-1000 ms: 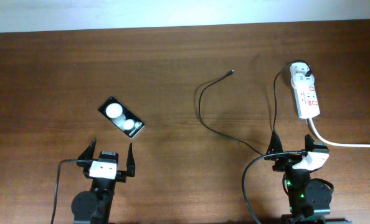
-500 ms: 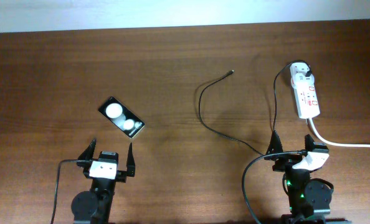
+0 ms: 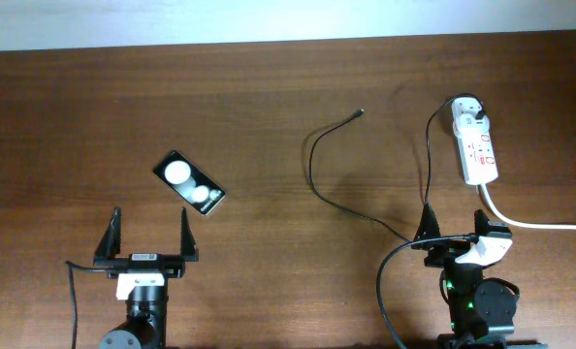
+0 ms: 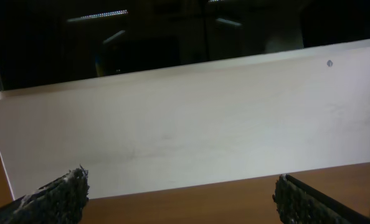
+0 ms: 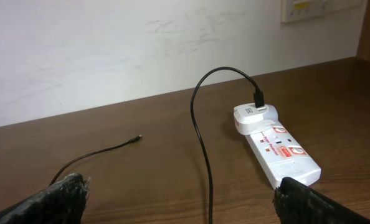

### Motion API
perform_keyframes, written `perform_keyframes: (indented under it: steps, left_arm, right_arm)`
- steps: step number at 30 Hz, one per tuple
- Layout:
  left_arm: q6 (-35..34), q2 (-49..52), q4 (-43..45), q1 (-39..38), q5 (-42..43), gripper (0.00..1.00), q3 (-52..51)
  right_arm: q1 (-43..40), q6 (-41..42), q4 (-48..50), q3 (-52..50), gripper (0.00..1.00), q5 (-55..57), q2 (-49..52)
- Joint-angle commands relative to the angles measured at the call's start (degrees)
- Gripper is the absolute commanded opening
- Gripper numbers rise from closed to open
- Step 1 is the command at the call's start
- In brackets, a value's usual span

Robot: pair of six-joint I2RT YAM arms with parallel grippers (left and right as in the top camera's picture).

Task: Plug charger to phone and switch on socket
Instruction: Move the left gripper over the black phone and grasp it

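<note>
my left gripper (image 3: 148, 221) spreads wide near the phone (image 3: 189, 183); my right gripper (image 3: 453, 225) gapes wide over the charger (image 3: 312, 170), its adapter in the socket (image 3: 477, 155)

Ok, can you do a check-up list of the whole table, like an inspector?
Surface: brown wooden table, no spills seen.
Job's things: phone lies flat, unplugged; charger has its adapter in the socket, plug tip loose mid-table.
Clutter: nothing seen.
Grippers: left end effector open, empty, near the phone; right end effector open, empty.
Cables: thick white cord runs off the right edge; black robot cable loops by the right arm.
Surroundings: white wall behind the table.
</note>
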Motion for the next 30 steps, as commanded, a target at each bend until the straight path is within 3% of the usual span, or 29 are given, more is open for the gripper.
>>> perform_keyframes:
  steps: [1,7,10,15,18,21,25,30]
  left_arm:
    - [0.1,1.0,-2.2,0.3,-0.6,0.99,5.5]
    - [0.1,8.4,-9.8,0.3,-0.7,0.99,16.1]
    - [-0.9,15.2,-18.5,0.3,-0.9,0.99,24.2]
    - [-11.8,32.2,-40.2,0.3,-4.3,0.99,42.4]
    - [-13.7,43.0,-51.2,0.3,-4.2,0.99,53.1]
    - [-13.7,54.1,-60.5,0.3,3.9,0.99,63.6]
    - [-13.7,62.4,-68.2,0.3,16.8,0.99,66.2]
    - [-16.7,71.8,-69.7,0.3,20.1,0.99,66.3]
  right_arm:
    - [-0.2,-0.6,-0.1,-0.5,0.99,-0.3,-0.4]
    - [-0.2,-0.6,-0.1,-0.5,0.99,-0.3,-0.4]
    - [-0.2,-0.6,-0.1,-0.5,0.99,-0.3,-0.4]
    - [-0.2,-0.6,-0.1,-0.5,0.99,-0.3,-0.4]
    - [-0.2,-0.6,-0.1,-0.5,0.99,-0.3,-0.4]
    - [-0.2,-0.6,-0.1,-0.5,0.99,-0.3,-0.4]
    - [-0.2,-0.6,-0.1,-0.5,0.99,-0.3,-0.4]
    - [-0.2,-0.6,-0.1,-0.5,0.99,-0.3,-0.4]
